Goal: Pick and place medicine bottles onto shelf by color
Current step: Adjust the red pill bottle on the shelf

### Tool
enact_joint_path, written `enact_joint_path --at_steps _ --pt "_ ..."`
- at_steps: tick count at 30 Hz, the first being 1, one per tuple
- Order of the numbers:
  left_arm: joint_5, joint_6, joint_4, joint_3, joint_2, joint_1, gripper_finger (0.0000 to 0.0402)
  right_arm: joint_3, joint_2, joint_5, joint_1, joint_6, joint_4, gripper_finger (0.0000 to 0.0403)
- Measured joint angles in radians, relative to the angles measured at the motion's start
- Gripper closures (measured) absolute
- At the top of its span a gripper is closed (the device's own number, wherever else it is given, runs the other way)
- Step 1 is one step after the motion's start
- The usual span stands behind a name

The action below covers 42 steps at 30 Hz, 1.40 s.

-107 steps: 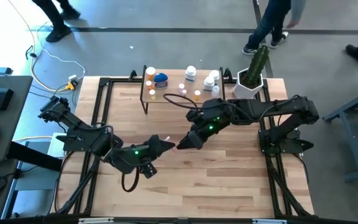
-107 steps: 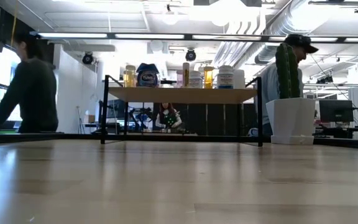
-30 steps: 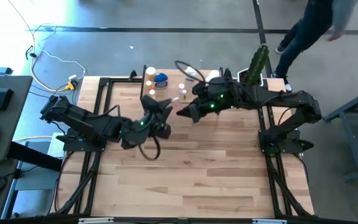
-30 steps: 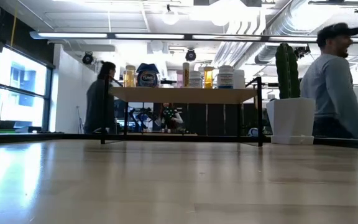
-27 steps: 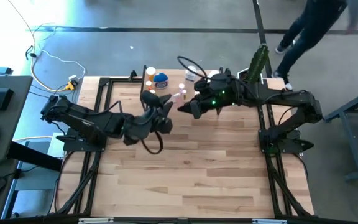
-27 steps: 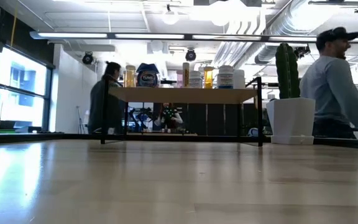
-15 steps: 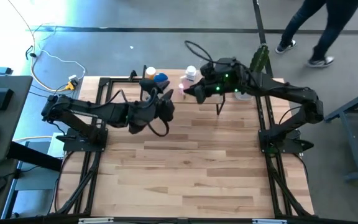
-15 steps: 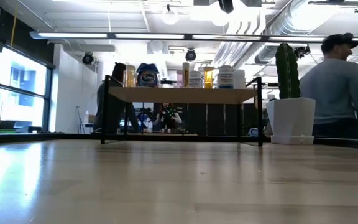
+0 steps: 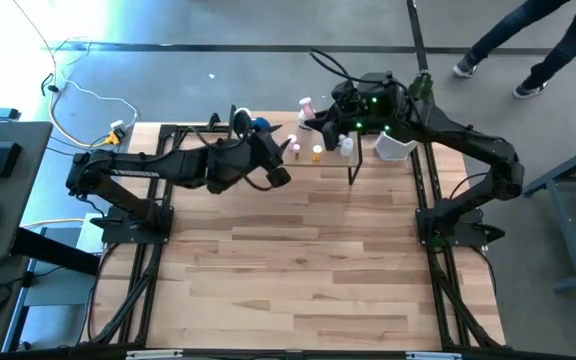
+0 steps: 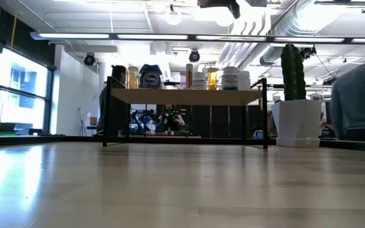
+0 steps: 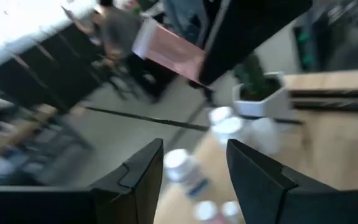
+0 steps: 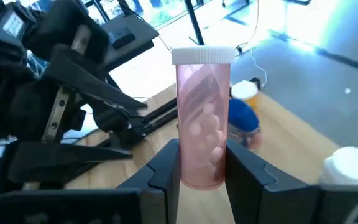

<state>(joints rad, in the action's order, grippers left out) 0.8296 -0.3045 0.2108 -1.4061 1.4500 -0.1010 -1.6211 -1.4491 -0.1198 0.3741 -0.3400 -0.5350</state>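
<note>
The right gripper (image 12: 202,163) pinches a pink bottle (image 12: 202,124) low on its body, one finger on each side, white cap up and the bottle upright. In the high view that bottle (image 9: 307,105) hangs above the far edge of the shelf (image 9: 333,158), near the white bottles (image 9: 346,146) at its right end. The left gripper (image 11: 194,174) has its fingers spread with nothing between them; it points across the shelf toward the cactus pot (image 11: 258,99), with white caps (image 11: 219,121) blurred below it. From above, the left gripper (image 9: 276,172) sits at the shelf's near edge, just beside the blue-lidded jar (image 9: 259,125) and an orange bottle (image 9: 241,117).

A second ago both grippers were over the table just in front of the shelf, the right one already carrying the pink bottle. Since then the right arm has lifted it up and back over the shelf, and the left arm has stretched forward to the shelf's left part. Other people have walked past in the background; the bottles standing on the shelf have not shifted in the low view.

My reading is that the carry is almost done and only the set-down remains: the pink bottle should go beside the small pink one (image 9: 294,151) near the shelf's middle, clear of the orange one (image 9: 316,152) next to it. The left arm, being empty, looks ready to steady or fetch nothing yet
</note>
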Motion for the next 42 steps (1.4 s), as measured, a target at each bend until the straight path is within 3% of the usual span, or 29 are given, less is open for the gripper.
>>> enact_joint_path --at_steps 9,24,30,42 --pt "-0.295 0.254 0.002 0.001 -0.007 -0.111 0.0236 0.0 0.004 -0.096 0.072 0.141 0.0 0.0316" --pt "-0.758 0.434 -0.133 0.001 -0.007 -0.268 0.0236 0.0 0.004 -0.364 0.139 0.345 -0.011 0.0316" --pt "-0.804 0.464 -0.214 0.001 -0.007 -0.293 0.0236 0.0 0.004 -0.431 0.138 0.391 -0.031 0.0316" --pt "-0.853 0.485 -0.297 0.002 0.002 -0.313 0.0236 0.0 0.004 -0.411 0.11 0.34 0.032 0.0316"
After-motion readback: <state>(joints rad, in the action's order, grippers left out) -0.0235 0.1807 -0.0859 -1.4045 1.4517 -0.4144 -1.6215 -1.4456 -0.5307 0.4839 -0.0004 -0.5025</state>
